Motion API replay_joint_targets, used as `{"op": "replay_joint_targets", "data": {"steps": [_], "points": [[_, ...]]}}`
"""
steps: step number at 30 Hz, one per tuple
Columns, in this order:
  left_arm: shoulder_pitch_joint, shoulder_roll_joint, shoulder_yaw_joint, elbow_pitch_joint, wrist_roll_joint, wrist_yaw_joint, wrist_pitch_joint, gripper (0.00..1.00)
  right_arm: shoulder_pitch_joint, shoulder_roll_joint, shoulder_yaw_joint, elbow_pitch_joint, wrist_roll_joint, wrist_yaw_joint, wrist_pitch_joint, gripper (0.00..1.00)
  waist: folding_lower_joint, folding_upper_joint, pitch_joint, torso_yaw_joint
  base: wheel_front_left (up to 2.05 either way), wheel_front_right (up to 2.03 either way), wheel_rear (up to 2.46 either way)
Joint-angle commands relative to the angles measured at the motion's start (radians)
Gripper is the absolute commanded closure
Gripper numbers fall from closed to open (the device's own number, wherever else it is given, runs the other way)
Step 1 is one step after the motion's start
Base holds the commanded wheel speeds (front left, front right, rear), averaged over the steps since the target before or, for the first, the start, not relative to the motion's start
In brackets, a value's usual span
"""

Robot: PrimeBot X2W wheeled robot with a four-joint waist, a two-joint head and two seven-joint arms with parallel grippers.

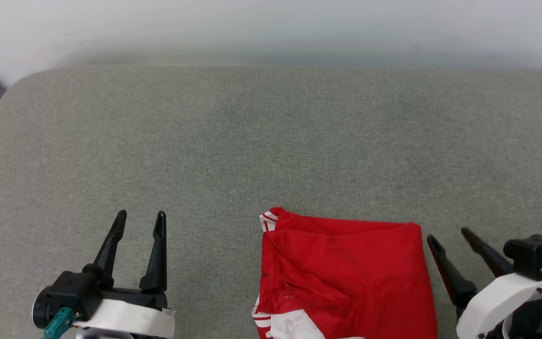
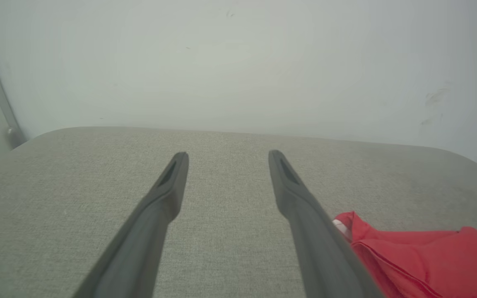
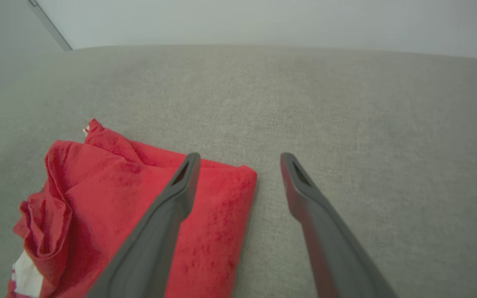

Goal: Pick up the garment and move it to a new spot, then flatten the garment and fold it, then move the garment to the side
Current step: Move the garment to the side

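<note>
Head view: my left gripper (image 1: 140,215) sits at the lower left, forearm low, its two dark fingers pointing away from me and spread wide with nothing between them. It is well apart from the garment (image 1: 346,263).

My right gripper (image 1: 448,235) comes in from the lower right, its fingers angled up and to the left, also spread wide and holding nothing. Its inner finger lies just beside the garment's right edge; I cannot tell whether it touches the cloth.

The garment is a red shirt folded into a rough rectangle. It lies on the grey fabric surface (image 1: 252,141) close to me and right of centre. White-and-red striped trim shows at its far left corner, and a white patch at its near left. A tiny mark on the red cloth is too small to read.
</note>
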Motion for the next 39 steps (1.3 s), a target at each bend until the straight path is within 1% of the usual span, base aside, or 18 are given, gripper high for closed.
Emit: {"op": "replay_joint_targets", "data": {"steps": [1, 2, 3, 6, 8, 9, 10, 12, 14, 19, 26, 27, 28, 31, 33, 35, 38, 39], "points": [[-0.017, -0.003, -0.001, 0.002, -0.001, -0.001, -0.002, 0.00, 0.019, 0.001, -0.009, -0.007, 0.026, -0.001, 0.075, 0.00, 0.0000, 0.0000, 0.009, 0.006, 0.00, 0.00, 0.00], [-0.019, -0.004, -0.002, 0.003, -0.003, -0.001, -0.002, 0.00, 0.026, 0.002, -0.006, -0.014, 0.043, 0.000, 0.140, 0.00, 0.0000, 0.0000, 0.014, 0.009, 0.00, 0.00, 0.00], [-0.019, -0.004, -0.002, 0.003, -0.003, -0.001, -0.002, 0.00, 0.026, 0.002, -0.006, -0.014, 0.043, 0.000, 0.140, 0.00, 0.0000, 0.0000, 0.014, 0.009, 0.00, 0.00, 0.00], [-0.027, -0.008, -0.007, 0.007, -0.005, -0.001, -0.002, 0.00, 0.037, 0.018, -0.019, -0.040, 0.091, 0.000, 0.290, 0.00, 0.0000, 0.0000, 0.030, 0.021, 0.00, 0.00, 0.00], [-0.038, -0.010, -0.014, 0.011, -0.004, -0.001, -0.002, 0.00, 0.043, 0.019, -0.029, -0.054, 0.077, 0.000, 0.386, 0.00, 0.0000, 0.0000, 0.042, 0.035, 0.00, 0.00, 0.00], [-0.038, -0.010, -0.014, 0.011, -0.004, -0.001, -0.002, 0.00, 0.043, 0.019, -0.029, -0.054, 0.077, 0.000, 0.386, 0.00, 0.0000, 0.0000, 0.042, 0.035, 0.00, 0.00, 0.00], [-0.041, -0.012, -0.015, 0.012, -0.004, -0.001, -0.002, 0.00, 0.041, 0.033, -0.035, -0.048, 0.065, 0.000, 0.432, 0.00, 0.0000, 0.0000, 0.050, 0.042, 0.00, 0.00, 0.00], [-0.046, -0.014, -0.020, 0.015, -0.004, -0.001, -0.002, 0.00, 0.035, 0.051, -0.046, -0.034, 0.056, 0.000, 0.470, 0.00, 0.0000, 0.0000, 0.059, 0.049, 0.00, 0.00, 0.00], [-0.055, -0.015, -0.023, 0.016, -0.004, -0.001, -0.002, 0.00, 0.023, 0.061, -0.042, -0.020, 0.042, 0.000, 0.500, 0.00, 0.0000, 0.0000, 0.068, 0.055, 0.00, 0.00, 0.00], [-0.067, -0.015, -0.035, 0.021, 0.000, -0.001, -0.002, 0.00, 0.000, 0.070, -0.027, 0.023, 0.018, 0.000, 0.514, 0.00, 0.0000, 0.0000, 0.089, 0.069, 0.00, 0.00, 0.00], [-0.090, -0.013, -0.055, 0.029, 0.004, -0.001, -0.002, 0.00, -0.016, 0.086, 0.030, 0.133, 0.013, 0.000, 0.520, 0.00, 0.0000, 0.0000, 0.113, 0.090, 0.00, 0.00, 0.00], [-0.092, -0.011, -0.060, 0.030, 0.005, -0.001, -0.002, 0.00, -0.018, 0.088, 0.043, 0.147, 0.020, 0.001, 0.520, 0.54, 0.0000, 0.0000, 0.114, 0.092, 0.00, 0.00, 0.00], [-0.092, -0.010, -0.066, 0.031, 0.004, -0.001, -0.002, 0.00, -0.025, 0.088, 0.054, 0.155, 0.022, 0.002, 0.513, 1.00, 0.0000, 0.0000, 0.113, 0.094, 0.00, 0.00, 0.00], [-0.089, -0.010, -0.073, 0.033, 0.004, -0.001, -0.002, 0.00, -0.046, 0.065, 0.075, 0.160, 0.006, 0.001, 0.481, 1.00, 0.0000, 0.0000, 0.108, 0.092, 0.00, 0.00, 0.00], [-0.085, -0.011, -0.078, 0.033, 0.005, -0.001, -0.002, 0.00, -0.067, 0.029, 0.092, 0.156, -0.018, 0.001, 0.459, 1.00, 0.0000, 0.0000, 0.098, 0.083, 0.00, 0.00, 0.00], [-0.073, -0.001, -0.087, 0.034, 0.010, -0.001, -0.002, 0.00, -0.093, -0.007, 0.125, 0.147, -0.036, -0.001, 0.450, 1.00, 0.0000, 0.0000, 0.083, 0.063, 0.00, 0.00, 0.00], [-0.063, 0.004, -0.104, 0.025, 0.020, -0.001, -0.002, 0.00, -0.145, -0.099, 0.172, 0.115, -0.065, -0.001, 0.450, 1.00, 0.0000, 0.0000, 0.063, 0.024, 0.00, 0.00, 0.00], [-0.065, 0.002, -0.124, 0.018, 0.025, -0.001, -0.002, 0.00, -0.192, -0.185, 0.226, 0.084, -0.081, -0.001, 0.465, 1.00, 0.0000, 0.0000, 0.050, -0.017, 0.00, 0.00, 0.00]]}}
